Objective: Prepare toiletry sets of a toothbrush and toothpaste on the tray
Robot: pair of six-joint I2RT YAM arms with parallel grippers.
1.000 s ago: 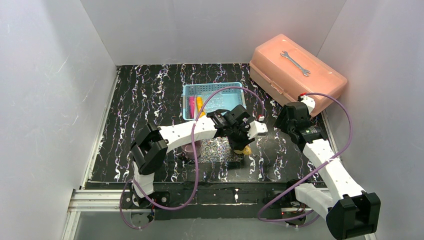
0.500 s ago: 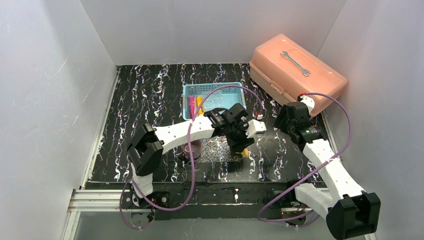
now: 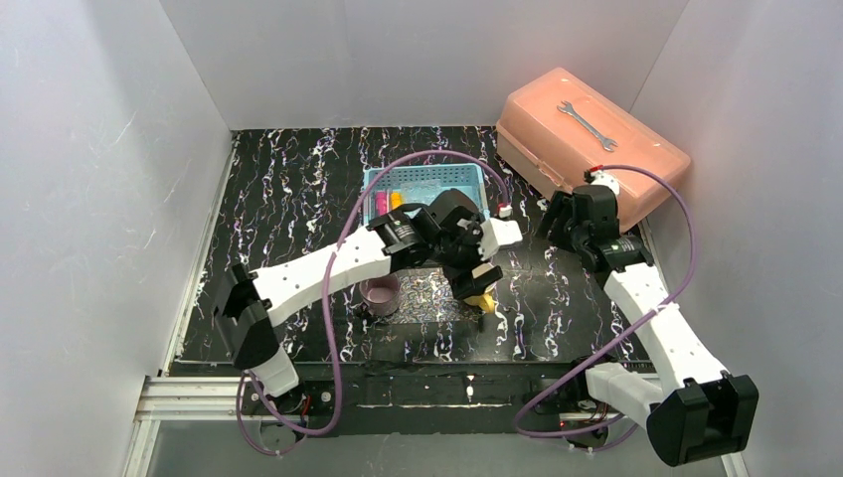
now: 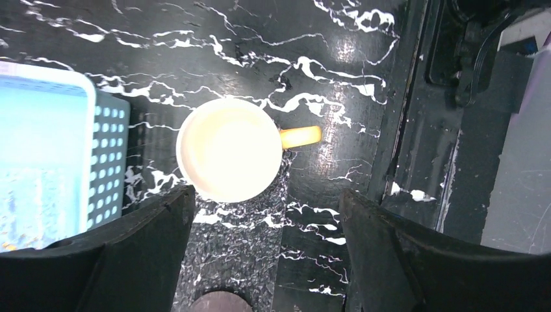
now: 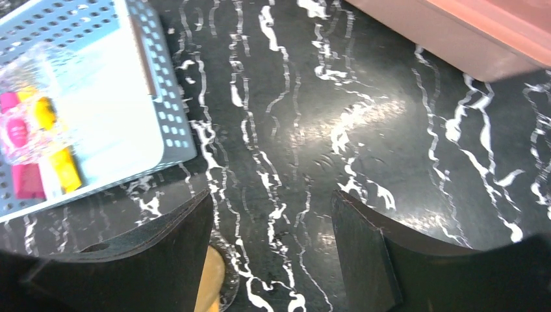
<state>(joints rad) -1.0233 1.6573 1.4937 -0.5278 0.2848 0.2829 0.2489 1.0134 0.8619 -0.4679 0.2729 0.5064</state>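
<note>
**Table stock at one moment: both hands open, tubes in the basket, tray bare of sets**

1. Black table (image 3: 288,189), marbled with white veins, enclosed by white walls on three sides. It carries every item below.
2. Salmon-pink rectangular plastic toolbox (image 3: 636,159), lid shut, set at an angle in the far right corner.
3. Left hand (image 4: 265,195), black, two-fingered. The jaws stand wide apart with nothing between them. It hangs directly over the yellow cup at the tray's right end.
4. Right hand (image 5: 271,195), same make. The jaws are spread wide and grip nothing. It is over bare table between the basket and the toolbox, touching neither.
5. Light-blue rectangular perforated plastic basket (image 3: 437,176), at the middle of the table beyond the tray. Its near edge is hidden under the left arm in the top view.
6. Small flat rectangular tray (image 3: 429,295) of clear, glittery textured plastic, on the table in front of the basket and apart from it. No tube lies on the part that shows.
7. Round purple cup (image 3: 379,295), upright, at the tray's left end.
8. Round yellow cup (image 4: 229,149), upright, with a short side handle. It stands at the tray's right edge; whether on it or just beside it cannot be told.
9. Pink-magenta tube (image 5: 19,149) and yellow tube (image 5: 55,140), side by side in the basket's left part.
10. Clear crinkled wrapper (image 5: 29,97), lying across the tubes' far ends. Its contents are not legible.
11. Silver open-ended spanner (image 3: 587,125), flat on the toolbox lid.
</note>
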